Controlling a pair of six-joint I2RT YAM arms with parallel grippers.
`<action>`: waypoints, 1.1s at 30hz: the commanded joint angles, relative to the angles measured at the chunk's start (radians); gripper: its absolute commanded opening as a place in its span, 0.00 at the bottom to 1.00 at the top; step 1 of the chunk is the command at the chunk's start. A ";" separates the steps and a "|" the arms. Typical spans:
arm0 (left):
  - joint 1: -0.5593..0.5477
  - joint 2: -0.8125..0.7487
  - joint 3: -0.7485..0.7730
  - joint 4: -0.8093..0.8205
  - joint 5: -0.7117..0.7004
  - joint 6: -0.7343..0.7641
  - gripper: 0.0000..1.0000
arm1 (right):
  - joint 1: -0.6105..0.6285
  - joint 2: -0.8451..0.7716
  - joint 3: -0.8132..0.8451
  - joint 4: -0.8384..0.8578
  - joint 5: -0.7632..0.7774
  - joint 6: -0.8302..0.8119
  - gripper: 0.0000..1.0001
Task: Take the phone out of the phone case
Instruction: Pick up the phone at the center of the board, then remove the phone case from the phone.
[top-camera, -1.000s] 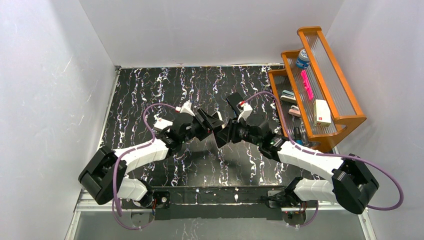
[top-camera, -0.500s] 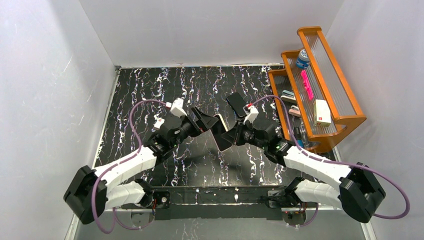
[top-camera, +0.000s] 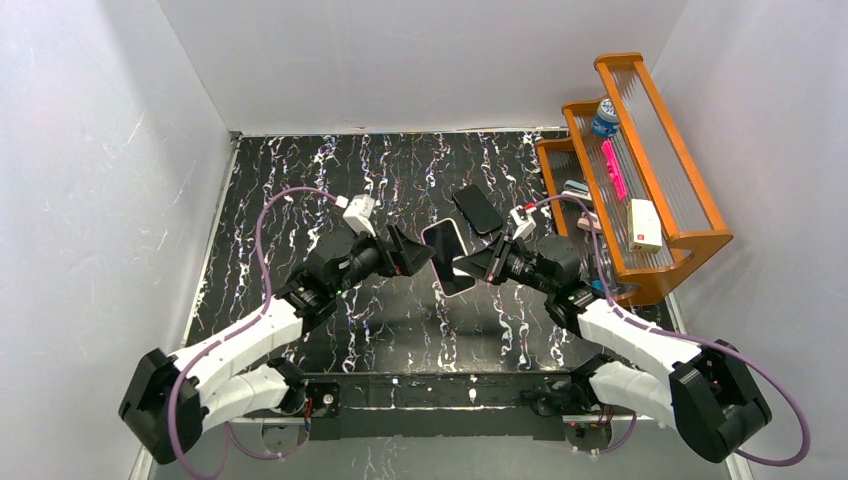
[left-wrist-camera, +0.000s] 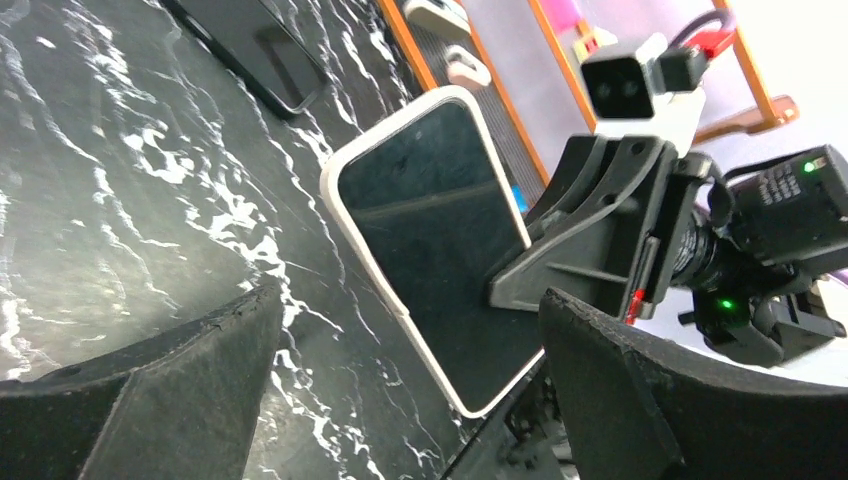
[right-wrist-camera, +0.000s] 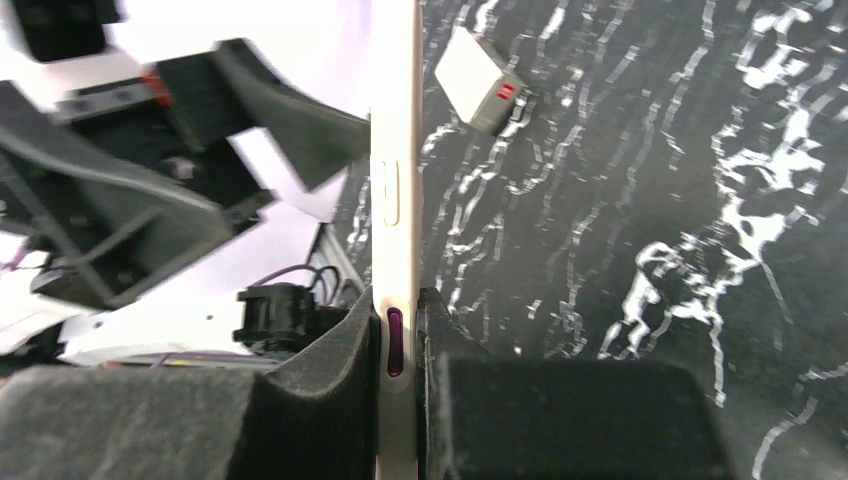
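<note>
Phone (top-camera: 446, 257) sits in its white phone case (right-wrist-camera: 395, 150), case on. It's lifted off the bench (top-camera: 300, 200), left of the wooden rack (top-camera: 690, 240) and well apart from it. My right jaws are clenched on the cased phone's edge, on the side nearer the rack. The screen faces away from the rack, toward my left jaws. Those are released, spread wide, holding nothing, just beside the phone on the side away from the rack. A black phone-shaped slab (top-camera: 477, 208) lies flat on the bench, nearer the rack and further back. A pink marker (top-camera: 613, 168) and a white box (top-camera: 645, 224) are on the rack.
</note>
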 joint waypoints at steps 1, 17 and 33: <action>0.058 0.103 -0.057 0.274 0.254 -0.164 0.96 | -0.013 -0.051 0.004 0.221 -0.099 0.076 0.01; 0.088 0.256 -0.051 0.558 0.480 -0.375 0.82 | -0.014 -0.001 0.019 0.338 -0.204 0.140 0.01; 0.089 0.147 -0.119 0.569 0.302 -0.418 0.00 | -0.014 -0.044 0.003 0.266 -0.169 0.094 0.74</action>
